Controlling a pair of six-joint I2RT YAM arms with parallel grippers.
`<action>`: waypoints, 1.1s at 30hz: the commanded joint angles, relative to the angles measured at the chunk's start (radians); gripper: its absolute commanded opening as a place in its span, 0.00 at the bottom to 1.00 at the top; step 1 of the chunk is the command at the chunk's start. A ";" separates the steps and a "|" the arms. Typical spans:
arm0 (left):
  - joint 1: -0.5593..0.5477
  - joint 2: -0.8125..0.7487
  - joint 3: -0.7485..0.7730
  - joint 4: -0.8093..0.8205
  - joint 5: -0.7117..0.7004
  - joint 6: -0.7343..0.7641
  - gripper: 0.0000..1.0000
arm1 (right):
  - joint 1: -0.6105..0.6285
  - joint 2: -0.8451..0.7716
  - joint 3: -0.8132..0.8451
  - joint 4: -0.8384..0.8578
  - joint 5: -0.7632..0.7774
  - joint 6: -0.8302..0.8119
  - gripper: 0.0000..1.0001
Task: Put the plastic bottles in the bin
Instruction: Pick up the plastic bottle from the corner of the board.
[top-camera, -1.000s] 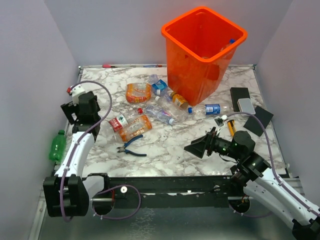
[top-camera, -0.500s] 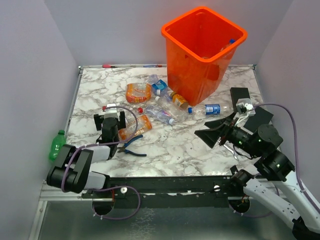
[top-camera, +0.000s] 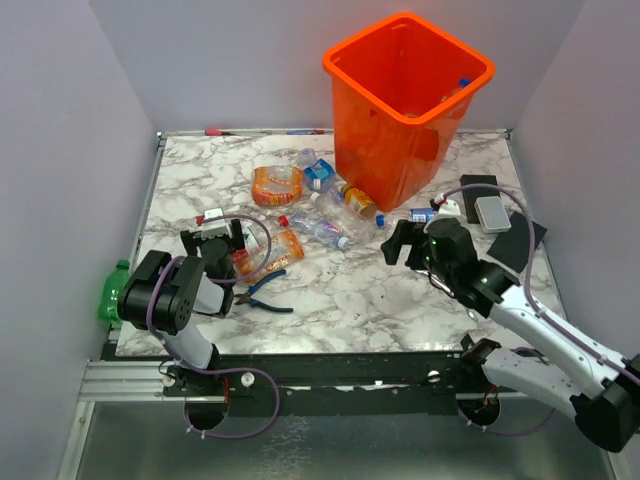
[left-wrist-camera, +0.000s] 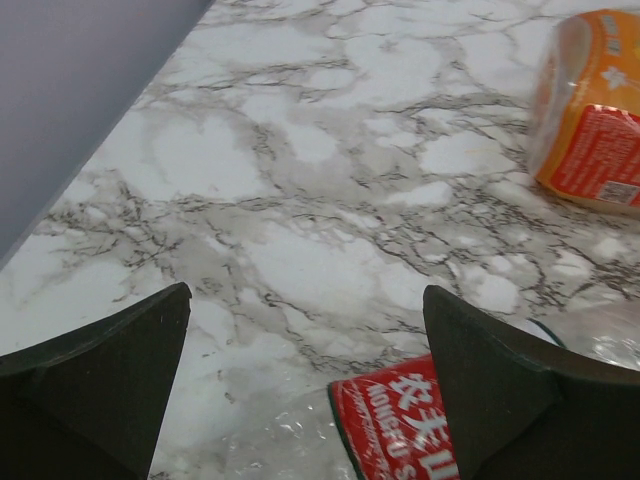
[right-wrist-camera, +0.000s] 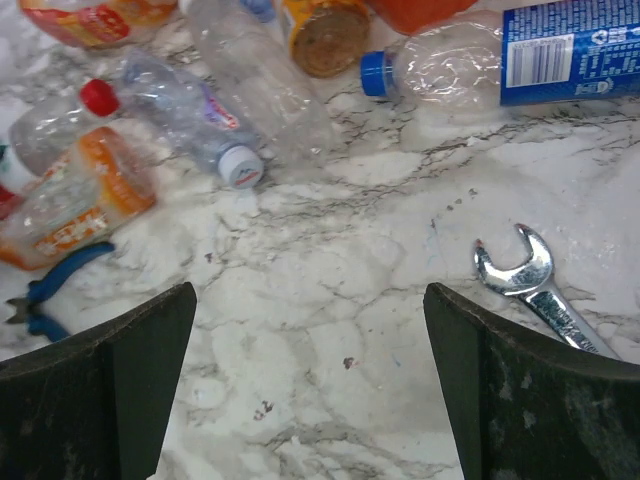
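Most of the bottles still loose on the desk, scattered just in front of the bin. At least one already inside, up against the far wall. Green bottle off alone, past the desk's left edge. No shift among any of them over the last second: same spots, same tilt.

Changed instead: both arms. Left arm down from its raised pose by the left wall, now low over the desk. Left jaws spread wide and empty over bare marble, with the red-labelled bottle just beside the right-hand finger and a crushed orange-labelled one farther off. Right arm swung away from the near edge and up toward the bin. Right jaws likewise fully parted, gripping nothing, pointed at bare desk between a white-capped clear bottle and a blue-labelled bottle. Wrench near the right finger, pliers at the far left.

Reading of it: approach under way on two sides at once, no grasp yet. Likely next for the left, the red-labelled bottle; for the right, too early to call. Worth steering clear of the wrench.
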 joint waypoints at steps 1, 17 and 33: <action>0.002 0.019 0.017 0.046 -0.041 -0.049 0.99 | -0.035 0.137 0.008 0.105 0.127 0.006 1.00; -0.002 0.016 0.015 0.044 -0.063 -0.058 0.99 | -0.038 0.106 -0.050 0.244 -0.134 0.054 0.99; -0.001 0.015 0.015 0.044 -0.064 -0.058 0.99 | -0.006 0.384 0.027 0.310 -0.128 0.143 0.96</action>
